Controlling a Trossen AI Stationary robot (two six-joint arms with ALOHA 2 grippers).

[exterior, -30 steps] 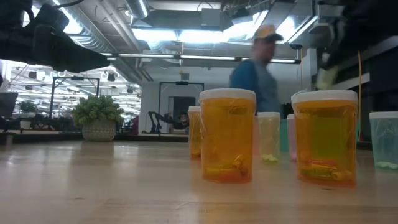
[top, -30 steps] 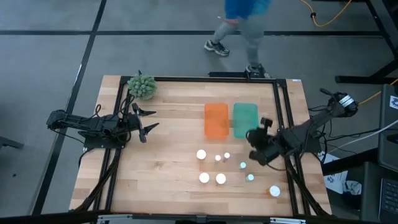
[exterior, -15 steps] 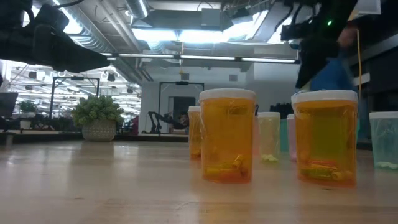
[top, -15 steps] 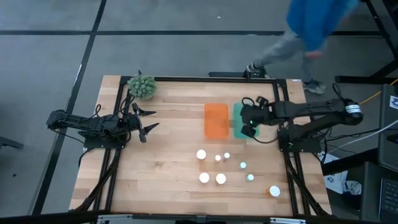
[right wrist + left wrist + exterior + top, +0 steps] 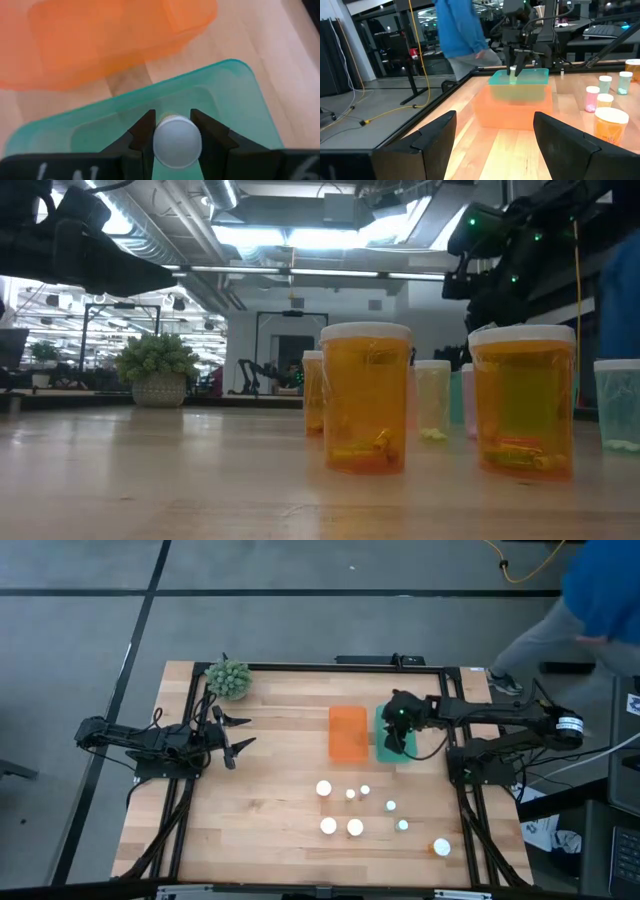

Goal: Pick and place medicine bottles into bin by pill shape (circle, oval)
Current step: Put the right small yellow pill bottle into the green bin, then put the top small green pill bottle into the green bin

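My right gripper (image 5: 397, 738) hangs over the teal bin (image 5: 384, 718), shut on a small white-capped bottle (image 5: 176, 141). The left wrist view shows it too, with the bottle (image 5: 512, 73) at about the height of the bin's rim. The orange bin (image 5: 347, 733) stands beside the teal one. Several white-capped bottles (image 5: 355, 828) stand upright on the wood nearer the table's near edge, and one orange-tinted bottle (image 5: 441, 848) stands at the near right. My left gripper (image 5: 238, 740) waits open and empty at the table's left. My right gripper pinches the bottle between its two fingers (image 5: 145, 134), one on each side of the bottle at its white cap (image 5: 160, 144). The fingers come from above, pointing down. The bottle hangs upright below them, over the teal bin (image 5: 240, 105).
A small potted plant (image 5: 228, 678) stands at the far left corner. A person in blue (image 5: 600, 590) is beyond the table's far right corner. Bare wood lies between my left gripper and the bins.
My right gripper has carried the bottle from above the group of bottles at the near right toward the table's far edge and now hangs over the teal bin. A person behind the table has walked to the right.
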